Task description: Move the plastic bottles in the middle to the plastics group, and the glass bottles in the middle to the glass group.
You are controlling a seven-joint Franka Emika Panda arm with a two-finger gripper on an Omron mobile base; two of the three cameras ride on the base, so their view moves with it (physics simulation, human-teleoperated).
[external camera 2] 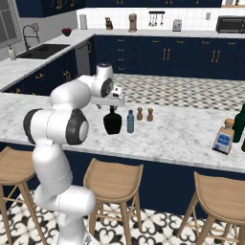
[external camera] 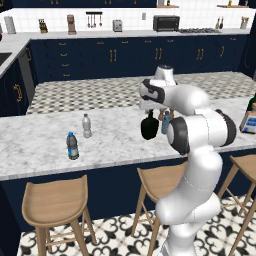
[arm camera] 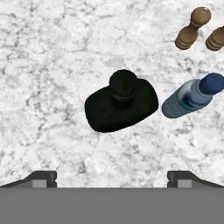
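Marble bench (external camera 2: pixel 182 139) at frame centre: the hand (arm camera: pixel 112 177) hangs spread wide and empty above the squat black bottle (arm camera: pixel 121 103), touching nothing. Just right of it stands the slim blue bottle (arm camera: pixel 192 96); two brown shakers (arm camera: pixel 192 28) sit upper right.

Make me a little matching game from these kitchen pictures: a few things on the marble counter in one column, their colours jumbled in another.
Things:
1. squat bulbous narrow-necked bottle
2. slim translucent plastic bottle
3. pair of small wooden shakers
4. cap of the clear water bottle far from the arm

Colours:
A. brown
B. white
C. black
D. blue

Pairs: 1-C, 2-D, 3-A, 4-B
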